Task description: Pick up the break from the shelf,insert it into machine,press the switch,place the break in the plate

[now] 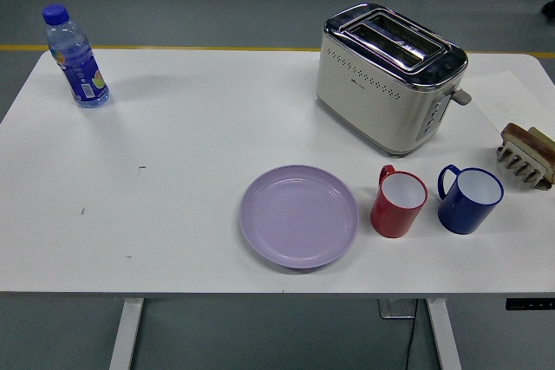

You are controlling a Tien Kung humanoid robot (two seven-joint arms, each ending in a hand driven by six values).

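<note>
At the table's right edge, bread (pixel 520 138) sits racked (pixel 525 162).

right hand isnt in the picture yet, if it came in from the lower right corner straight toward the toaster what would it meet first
Likely the blue mug, which stands on that line before the toaster; the bread rack sits further right, clear of it. Height unknown.

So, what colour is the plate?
Pale purple plate, seen best in the head view.
</note>
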